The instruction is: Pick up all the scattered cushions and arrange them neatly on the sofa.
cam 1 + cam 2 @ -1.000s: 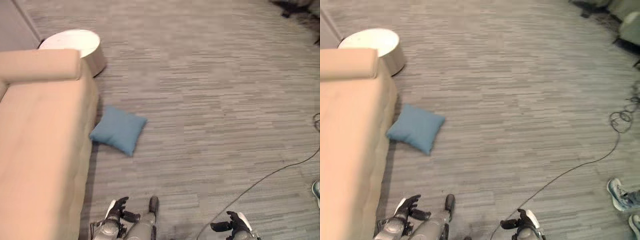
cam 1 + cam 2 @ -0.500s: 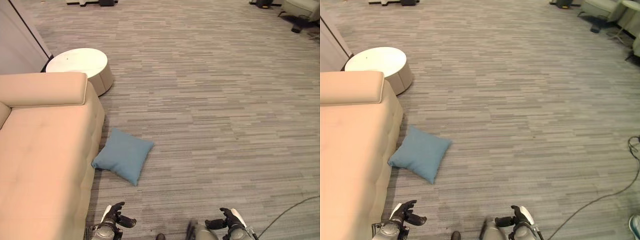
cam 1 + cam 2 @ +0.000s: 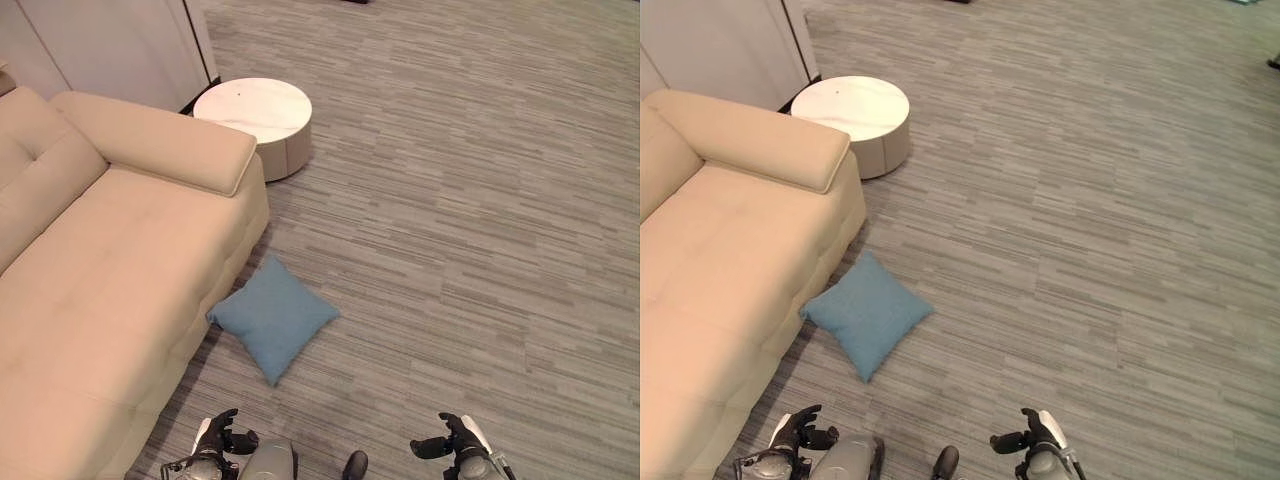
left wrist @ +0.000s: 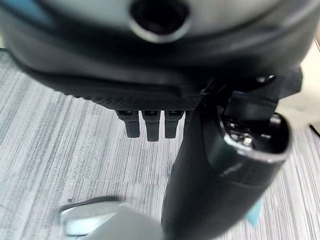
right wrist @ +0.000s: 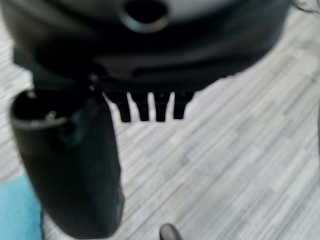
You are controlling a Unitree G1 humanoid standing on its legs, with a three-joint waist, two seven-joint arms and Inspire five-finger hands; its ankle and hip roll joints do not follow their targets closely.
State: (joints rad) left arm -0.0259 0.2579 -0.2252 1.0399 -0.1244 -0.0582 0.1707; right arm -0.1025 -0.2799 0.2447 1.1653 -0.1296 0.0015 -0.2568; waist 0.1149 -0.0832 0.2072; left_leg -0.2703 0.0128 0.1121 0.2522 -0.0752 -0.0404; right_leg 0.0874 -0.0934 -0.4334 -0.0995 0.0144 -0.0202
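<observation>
Left eye view: blue cushion [image 3: 272, 316] lay flat on the grey floor [image 3: 480, 200], just below centre, one corner touching or nearly touching the base of the beige sofa [image 3: 100, 290]. Sofa ran from 9 to 7 o'clock, its armrest [image 3: 160, 155] at about 10. Round white side desk [image 3: 255, 110] sat at 11 o'clock, just beyond the armrest. Pale cabinet fronts [image 3: 110, 45] were at top left. Left hand [image 3: 215, 440] showed at 7 o'clock, right hand [image 3: 455, 447] at 5, both low at the frame edge, well apart from the cushion.

Right eye view: same layout. Cushion at 8 o'clock from centre, beside the sofa front; nothing lay on the seat. Both hands empty, fingers loosely extended, thumbs out.

Left wrist view: left hand's fingers [image 4: 150, 125] hung fairly straight, relaxed and spread, thumb [image 4: 220, 185] standing out in front, holding nothing. Striped floor past them; a sliver of blue by the thumb.

Right wrist view: right hand's fingers [image 5: 147, 107] likewise relaxed and apart, thumb [image 5: 70, 165] out, nothing held. Floor beyond, with a patch of the blue cushion [image 5: 17, 210] beside the thumb.
</observation>
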